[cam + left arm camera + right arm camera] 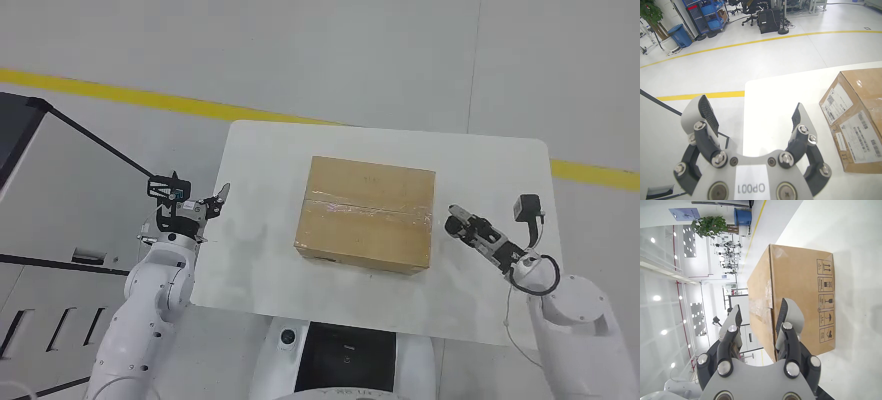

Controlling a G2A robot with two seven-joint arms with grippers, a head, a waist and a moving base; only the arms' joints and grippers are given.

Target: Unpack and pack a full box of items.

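Observation:
A closed brown cardboard box (366, 212) with taped top flaps sits in the middle of the white table (270, 150). Paper labels cover the box (851, 121) side facing my left arm. My left gripper (205, 197) hovers at the table's left edge, open and empty, well away from the box; its fingers (709, 113) stand wide apart. My right gripper (453, 219) is just off the box's right side, open and empty, level with the box (791, 283) top edge. One of its fingertips (785, 309) is close to the printed side.
The table's left edge (744, 113) lies under my left gripper, the rounded corner ahead of it. A yellow floor line (110, 93) runs behind the table. A dark stand (20, 130) with a thin black bar is off the table to the left.

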